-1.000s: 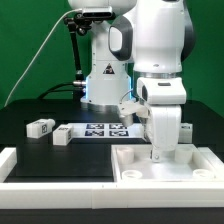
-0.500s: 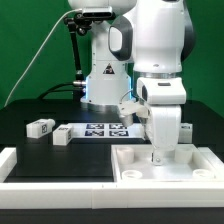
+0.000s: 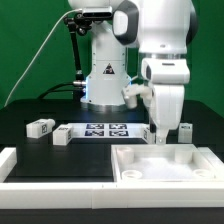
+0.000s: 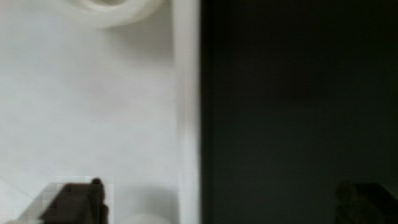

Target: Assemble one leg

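Tool (image 3: 158,138) hovers, fingers apart and gripping nothing, over the white tray-like piece (image 3: 190,166). A leg (image 3: 41,127) lies on the black surface (image 3: 25,142) at its 9 o'clock.

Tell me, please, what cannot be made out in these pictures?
- Exterior view: the tags on the legs are too small to read.
- Exterior view: the arm is cut off by the top edge.
- Wrist view: the fingertips of the gripper and the socket of the tray are cut off by picture edges, and everything is blurred.
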### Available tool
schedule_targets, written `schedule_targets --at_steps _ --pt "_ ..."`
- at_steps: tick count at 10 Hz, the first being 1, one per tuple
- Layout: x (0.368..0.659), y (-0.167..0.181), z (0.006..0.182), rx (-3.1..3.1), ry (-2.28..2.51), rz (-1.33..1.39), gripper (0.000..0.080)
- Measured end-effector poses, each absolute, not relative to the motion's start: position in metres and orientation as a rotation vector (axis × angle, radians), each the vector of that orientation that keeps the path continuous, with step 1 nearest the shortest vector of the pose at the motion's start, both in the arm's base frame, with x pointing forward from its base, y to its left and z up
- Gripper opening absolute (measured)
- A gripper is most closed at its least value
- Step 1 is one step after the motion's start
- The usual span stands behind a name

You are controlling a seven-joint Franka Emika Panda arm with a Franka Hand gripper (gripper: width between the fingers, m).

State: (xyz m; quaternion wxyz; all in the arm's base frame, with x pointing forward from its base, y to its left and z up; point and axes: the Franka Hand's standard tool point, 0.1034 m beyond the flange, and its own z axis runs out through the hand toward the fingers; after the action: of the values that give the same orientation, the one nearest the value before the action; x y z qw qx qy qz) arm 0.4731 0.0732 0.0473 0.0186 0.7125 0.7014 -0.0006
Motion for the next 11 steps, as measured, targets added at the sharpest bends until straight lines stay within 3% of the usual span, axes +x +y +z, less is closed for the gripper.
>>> schedule_targets --at_steps 3,7,9,11 --pt "0.46 0.075 0.078 2.278 2.066 0.01 0.0649" --pt "0.457 0.074 0.071 2.507 1.808 0.006 0.0649" --pt "0.432 0.074 0.058 2.818 1.363 0.084 0.0649" --pt "0.415 0.095 0.054 3.011 0.95 0.088 0.0649"
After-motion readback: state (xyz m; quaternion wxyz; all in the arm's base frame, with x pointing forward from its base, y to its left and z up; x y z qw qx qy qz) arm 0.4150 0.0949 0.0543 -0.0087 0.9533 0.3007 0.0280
